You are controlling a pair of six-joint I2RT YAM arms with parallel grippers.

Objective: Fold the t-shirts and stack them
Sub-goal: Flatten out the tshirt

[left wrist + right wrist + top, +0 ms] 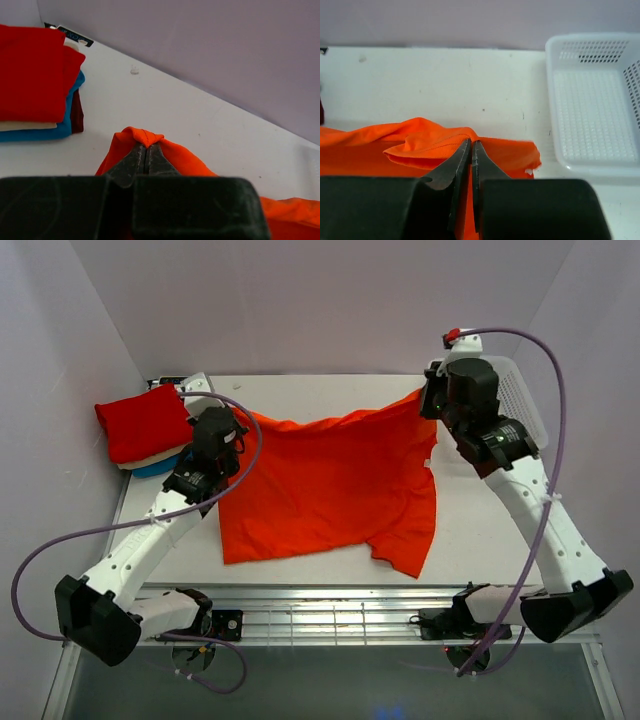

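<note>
The white plastic mesh basket [600,115] stands at the far right corner of the white tabletop [480,530], just beyond the right arm. The right wrist view shows its perforated floor and slotted walls. The orange cloth hangs just beside its near left corner, and I cannot tell whether they touch.

The bright orange cloth t-shirt [330,485] hangs spread above the middle of the tabletop, between the two arms. Its far edge is drawn out from one pincer to the other and dips a little in the middle. The body is mostly smooth with shallow wrinkles. A short sleeve juts out at the near right, and the near left corner hangs square.

The left pincer [146,147] is pressed together on a small bunched peak of the orange cloth at the shirt's far left corner. The right pincer [471,145] is likewise pressed together, pinching a fold of the cloth at the far right corner, with the fabric puckered around its tips.

At the far left of the tabletop sits a stack. A folded red cloth shirt [145,425] is on top, a folded cream shirt [25,126] is under it, and a folded teal-blue shirt [50,131] is at the bottom. A darker red edge shows beside the blue one. The stack lies near the left pincer but apart from the orange shirt.
</note>
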